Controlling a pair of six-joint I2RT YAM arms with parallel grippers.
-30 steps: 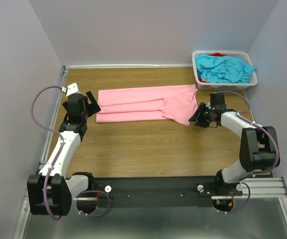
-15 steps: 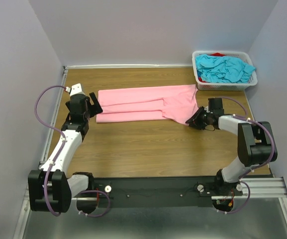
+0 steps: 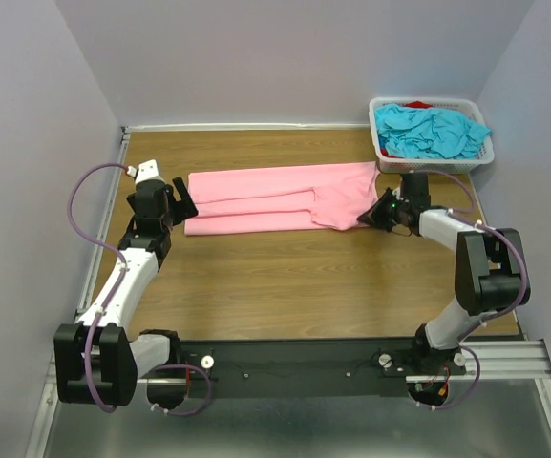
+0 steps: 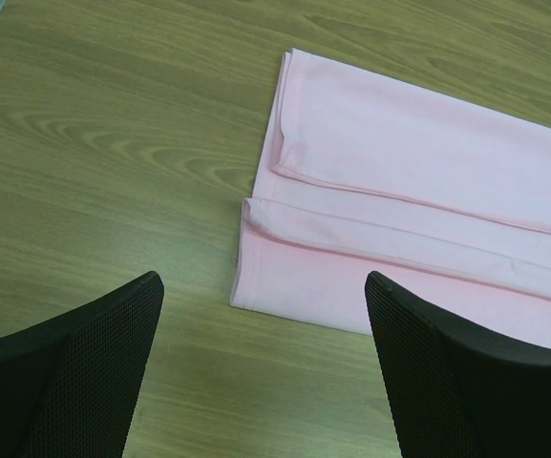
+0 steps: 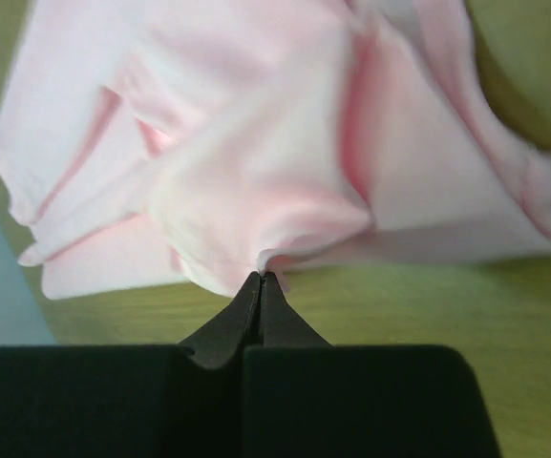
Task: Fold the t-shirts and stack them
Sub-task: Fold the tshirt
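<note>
A light pink t-shirt [image 3: 275, 196] lies folded in a long strip on the table [image 3: 285, 277], one end bunched; turquoise t-shirts [image 3: 428, 132] and a red t-shirt [image 3: 416, 103] sit crumpled in a white basket [image 3: 433, 164].

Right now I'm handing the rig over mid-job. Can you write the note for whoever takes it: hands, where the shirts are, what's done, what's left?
Right hand: shut, pinching the right-end edge of the pink t-shirt.
Left hand: open at the shirt's left end, gripping nothing.
Shirts: the pink one lies on the table, its long sides mostly folded in to make a strip. The turquoise shirts and a bit of red cloth sit in the white basket at the far right corner.
Done: most of the lengthwise folding on the pink shirt.
Left: finish folding the bunched right end, grip the left end, fold the strip across, then fold the basket shirts and stack them.
</note>
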